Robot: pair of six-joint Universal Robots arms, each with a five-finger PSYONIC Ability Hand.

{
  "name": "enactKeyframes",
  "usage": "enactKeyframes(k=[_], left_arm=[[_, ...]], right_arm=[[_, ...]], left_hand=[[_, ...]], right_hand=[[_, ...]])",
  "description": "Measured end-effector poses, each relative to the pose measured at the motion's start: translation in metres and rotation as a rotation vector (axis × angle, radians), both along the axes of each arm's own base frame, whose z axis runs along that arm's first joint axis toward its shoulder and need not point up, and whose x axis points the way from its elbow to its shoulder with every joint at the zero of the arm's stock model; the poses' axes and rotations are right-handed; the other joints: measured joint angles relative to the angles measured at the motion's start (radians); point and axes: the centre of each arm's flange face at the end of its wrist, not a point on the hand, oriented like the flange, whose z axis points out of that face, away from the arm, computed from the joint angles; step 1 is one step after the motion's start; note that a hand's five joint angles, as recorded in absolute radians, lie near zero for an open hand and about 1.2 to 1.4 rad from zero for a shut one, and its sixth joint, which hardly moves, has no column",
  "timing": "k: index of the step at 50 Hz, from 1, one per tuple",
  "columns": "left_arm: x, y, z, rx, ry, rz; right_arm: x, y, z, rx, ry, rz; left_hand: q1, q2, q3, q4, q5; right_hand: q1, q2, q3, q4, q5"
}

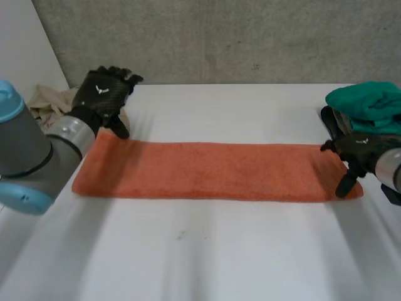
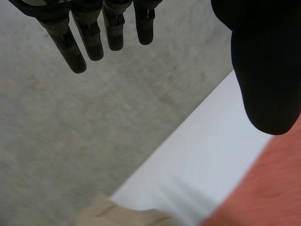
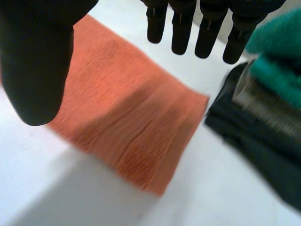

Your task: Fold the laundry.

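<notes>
While orange towel (image 1: 213, 170) lies flat as long strip across table (image 1: 207, 251), we hold left hand (image 1: 103, 94) at its left end, right hand (image 1: 358, 149) at right end, both splayed wide, gripping nothing. We judge it soft, limp, light: pinch end corners.
</notes>
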Motion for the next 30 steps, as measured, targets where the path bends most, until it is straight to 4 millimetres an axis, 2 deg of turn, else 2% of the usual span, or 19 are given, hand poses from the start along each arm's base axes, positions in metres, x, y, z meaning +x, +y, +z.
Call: enactKeyframes(k=[6, 9, 15, 24, 26, 28, 30], left_arm=[[-0.003, 0.033, -0.017, 0.122, 0.056, -0.035], [-0.005, 0.04, -0.024, 0.145, 0.052, -0.044], [-0.006, 0.044, -0.033, 0.157, 0.038, -0.05], [-0.004, 0.041, -0.036, 0.159, 0.033, -0.043], [-0.004, 0.041, -0.036, 0.159, 0.033, -0.042], [-0.004, 0.041, -0.036, 0.16, 0.033, -0.042], [-0.005, 0.041, -0.037, 0.16, 0.033, -0.043]], right_arm=[[-0.017, -0.001, -0.018, 0.013, -0.035, -0.018], [-0.021, -0.004, -0.025, -0.026, -0.03, -0.026], [-0.025, -0.012, -0.037, -0.108, -0.007, -0.028], [-0.024, -0.017, -0.053, -0.123, 0.043, 0.001], [-0.024, -0.018, -0.057, -0.124, 0.053, 0.006], [-0.024, -0.019, -0.06, -0.127, 0.064, 0.011], [-0.025, -0.021, -0.062, -0.133, 0.075, 0.008]], left_hand=[[0.0, 0.0, 0.0, 0.0, 0.0], [0.0, 0.0, 0.0, 0.0, 0.0], [0.0, 0.0, 0.0, 0.0, 0.0], [0.0, 0.0, 0.0, 0.0, 0.0], [0.0, 0.0, 0.0, 0.0, 0.0], [0.0, 0.0, 0.0, 0.0, 0.0], [0.0, 0.0, 0.0, 0.0, 0.0]], right_hand=[[0.098, 0.076, 0.089, 0.091, 0.094], [0.137, 0.116, 0.125, 0.131, 0.131], [0.152, 0.137, 0.145, 0.153, 0.154], [0.187, 0.168, 0.177, 0.186, 0.183], [0.261, 0.254, 0.254, 0.26, 0.242], [0.596, 0.575, 0.564, 0.568, 0.556], [0.797, 0.828, 0.811, 0.813, 0.795]])
